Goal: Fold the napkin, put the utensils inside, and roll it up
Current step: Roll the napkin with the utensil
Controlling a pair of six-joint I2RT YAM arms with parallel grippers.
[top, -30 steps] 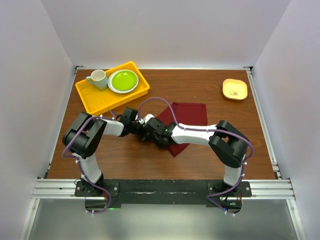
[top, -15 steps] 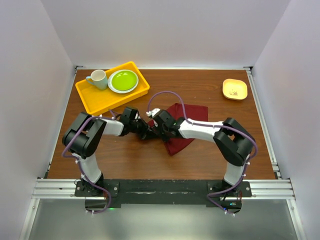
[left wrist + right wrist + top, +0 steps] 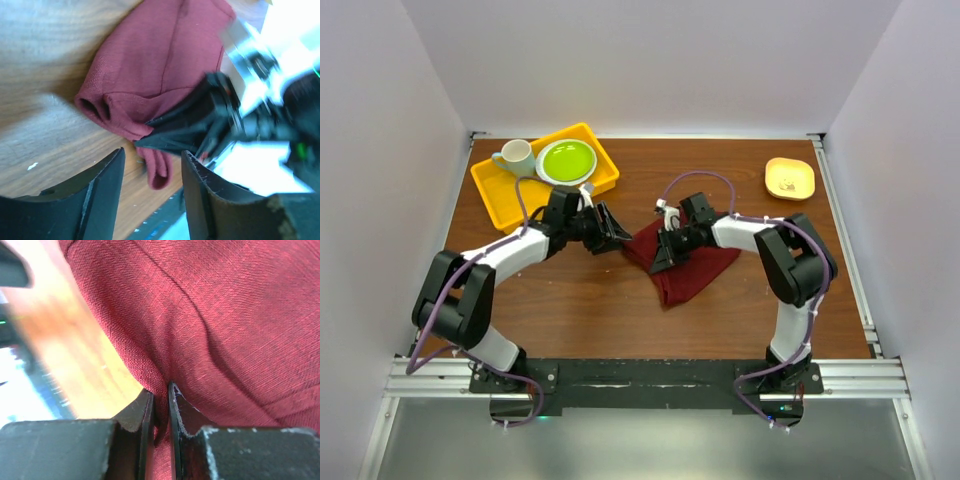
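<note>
Now 1 napkin (image 3: 695,275): R pincer (image 3: 160,390) clamped on its edge, L pincer (image 3: 152,155) apart, just beside.

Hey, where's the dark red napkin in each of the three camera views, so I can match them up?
Top external: the napkin lies bunched on the table, just right of the middle.
Left wrist: it is at upper centre, with its folded edge nearest the camera.
Right wrist: it fills most of the frame.
Shared landmark: the right hand, pinching the napkin's edge, shows in all three views.
</note>
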